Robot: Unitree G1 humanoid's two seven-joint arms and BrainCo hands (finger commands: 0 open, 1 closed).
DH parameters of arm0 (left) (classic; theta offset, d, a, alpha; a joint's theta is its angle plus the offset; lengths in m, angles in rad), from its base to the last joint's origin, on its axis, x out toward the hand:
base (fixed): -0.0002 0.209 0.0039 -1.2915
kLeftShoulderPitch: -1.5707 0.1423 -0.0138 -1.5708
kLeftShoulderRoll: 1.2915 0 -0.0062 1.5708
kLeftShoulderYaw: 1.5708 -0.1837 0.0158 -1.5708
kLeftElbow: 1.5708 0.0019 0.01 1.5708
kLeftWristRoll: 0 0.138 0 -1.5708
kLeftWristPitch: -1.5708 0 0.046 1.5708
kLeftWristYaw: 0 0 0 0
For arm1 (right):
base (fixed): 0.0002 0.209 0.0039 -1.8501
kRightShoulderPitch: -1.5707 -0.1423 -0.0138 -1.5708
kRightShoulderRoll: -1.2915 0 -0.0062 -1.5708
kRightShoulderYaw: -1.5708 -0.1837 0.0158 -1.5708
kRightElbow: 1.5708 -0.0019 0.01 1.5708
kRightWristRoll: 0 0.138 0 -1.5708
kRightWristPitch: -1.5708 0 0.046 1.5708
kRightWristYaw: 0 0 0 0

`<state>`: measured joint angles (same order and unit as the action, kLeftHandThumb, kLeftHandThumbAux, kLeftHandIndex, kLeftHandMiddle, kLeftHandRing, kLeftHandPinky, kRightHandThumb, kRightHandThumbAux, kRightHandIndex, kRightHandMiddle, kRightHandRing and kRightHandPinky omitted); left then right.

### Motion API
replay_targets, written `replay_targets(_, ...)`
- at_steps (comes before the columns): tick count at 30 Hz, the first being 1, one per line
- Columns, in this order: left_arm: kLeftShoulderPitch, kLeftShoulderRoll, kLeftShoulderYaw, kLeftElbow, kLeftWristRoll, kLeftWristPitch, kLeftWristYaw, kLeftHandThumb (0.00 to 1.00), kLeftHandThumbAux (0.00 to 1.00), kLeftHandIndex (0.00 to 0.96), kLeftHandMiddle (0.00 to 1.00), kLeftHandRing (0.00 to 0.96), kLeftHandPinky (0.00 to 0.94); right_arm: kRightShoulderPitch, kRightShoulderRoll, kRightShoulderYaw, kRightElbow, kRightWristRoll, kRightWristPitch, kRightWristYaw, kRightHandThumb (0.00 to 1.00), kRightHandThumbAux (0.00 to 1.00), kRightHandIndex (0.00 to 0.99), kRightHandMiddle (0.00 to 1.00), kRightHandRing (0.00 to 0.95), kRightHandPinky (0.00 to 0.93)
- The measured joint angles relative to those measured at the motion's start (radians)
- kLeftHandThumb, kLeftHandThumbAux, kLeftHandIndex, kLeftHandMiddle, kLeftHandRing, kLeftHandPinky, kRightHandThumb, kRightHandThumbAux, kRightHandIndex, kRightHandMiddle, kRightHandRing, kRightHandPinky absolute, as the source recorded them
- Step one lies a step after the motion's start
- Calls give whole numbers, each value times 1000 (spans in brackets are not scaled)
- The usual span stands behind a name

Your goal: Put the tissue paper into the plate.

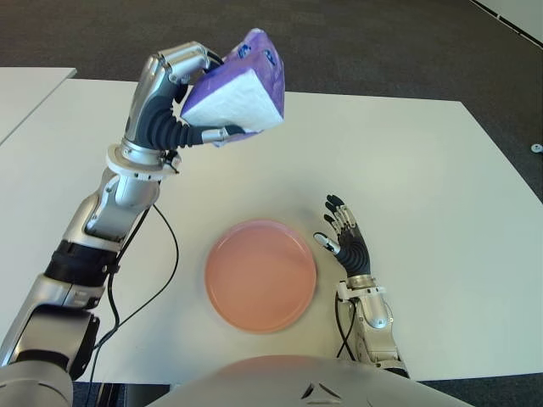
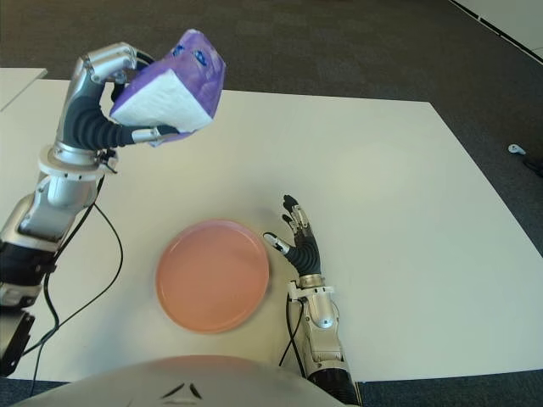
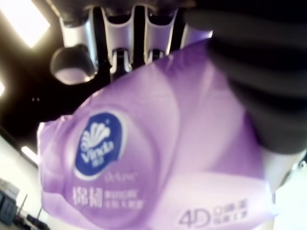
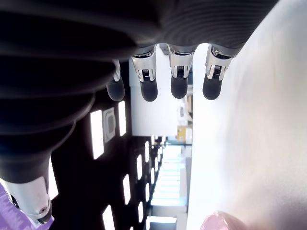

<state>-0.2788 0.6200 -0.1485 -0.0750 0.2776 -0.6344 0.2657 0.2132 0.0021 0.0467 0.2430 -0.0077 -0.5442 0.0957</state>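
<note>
A purple Vinda tissue pack (image 1: 236,89) is held by the left hand (image 1: 188,95), raised above the white table (image 1: 424,186) at its far left. The fingers are seen wrapped over the top of the pack and the thumb is pressed under its lower edge, so the pack is clamped between them. The pack is tilted, with its white end face turned toward the camera and its purple printed wrapper facing up and to the right. In the left wrist view the blue Vinda logo (image 3: 98,143) and the "4D" print are seen on the wrapper, with the fingertips (image 3: 117,28) closed against it.

The pink plate (image 1: 260,274) is seen on the table at the near centre, lower than the pack and to its right; nothing is contained in it. A black cable (image 1: 165,254) is seen trailing along the left arm, just left of the plate.

The right hand (image 1: 345,237) shows just right of the plate, fingers extended and relaxed, nothing held.
</note>
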Motion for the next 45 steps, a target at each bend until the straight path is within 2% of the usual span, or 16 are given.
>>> replay_targets(4, 117, 8, -50, -16, -54, -68, -133, 742, 696, 444, 862, 864, 861, 0, 3, -1, 0, 2, 3, -13, 0, 621, 0, 0, 0, 0)
replay_targets(6, 153, 16, -73, -12, -80, -87, -199, 741, 696, 444, 860, 862, 860, 0, 2, -2, 2, 3, 0, -13, 0, 615, 0, 0, 0, 0)
replay_targets(10, 174, 50, -89, -10, -104, -113, -315, 739, 696, 444, 854, 856, 855, -3, 0, -3, 10, 6, -3, -9, 0, 609, 0, 0, 0, 0)
replay_targets(15, 194, 141, -74, -69, -108, -151, -459, 739, 697, 444, 846, 848, 841, -4, -2, -2, 10, 5, 3, -9, 0, 606, 0, 0, 0, 0)
replay_targets(21, 225, 184, -52, -122, -73, -142, -542, 744, 696, 444, 835, 840, 817, -4, -1, -1, 5, 4, 12, -15, 0, 605, 0, 0, 0, 0)
replay_targets(30, 263, 172, -50, -90, 132, -170, -555, 747, 695, 444, 826, 833, 829, -10, 0, 2, 5, 6, 25, -24, 0, 608, 0, 0, 0, 0)
replay_targets(39, 252, 126, -46, -55, 234, -227, -521, 748, 694, 444, 827, 836, 845, -23, -1, 2, 22, 7, 11, -19, 0, 620, 0, 0, 0, 0)
replay_targets(45, 226, 108, -44, -30, 310, -296, -477, 749, 693, 444, 833, 843, 866, -20, 0, 2, 5, 8, 45, -25, 0, 613, 0, 0, 0, 0)
